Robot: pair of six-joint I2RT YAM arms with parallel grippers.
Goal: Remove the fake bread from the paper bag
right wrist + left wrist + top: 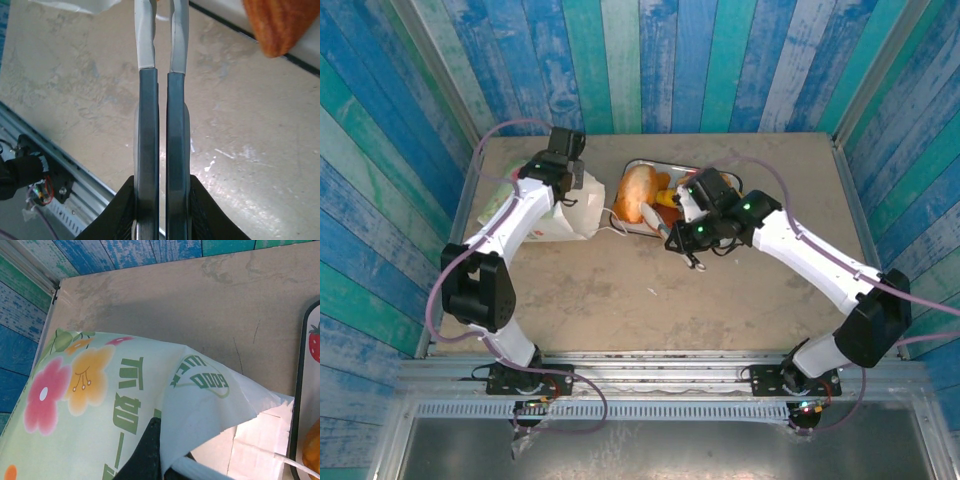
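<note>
Nearest me, low in the top view, bare stretches of the tan tabletop (650, 300) lie in front of both arms. Just above centre, the right gripper (161, 20) hangs low over that surface with its two fingers slightly apart. A thin white cord runs close by their tips, but I cannot tell whether it is caught between them. An orange-brown edge of bread shows at the upper right of that wrist view.

Beyond it, upper centre of the top view, sits the white rectangular strawberry-print tray (665, 166). The glossy golden-brown fake bread (638, 192) that I can see is piled there, so I judge it is already out; whether more hides in the bag I cannot tell.

Left of the tray lies the white paper bag (565, 215) printed with flowers and green lettering, on its side. The left gripper (570, 180) is clamped on its paper, I'd say to keep it from sliding
</note>
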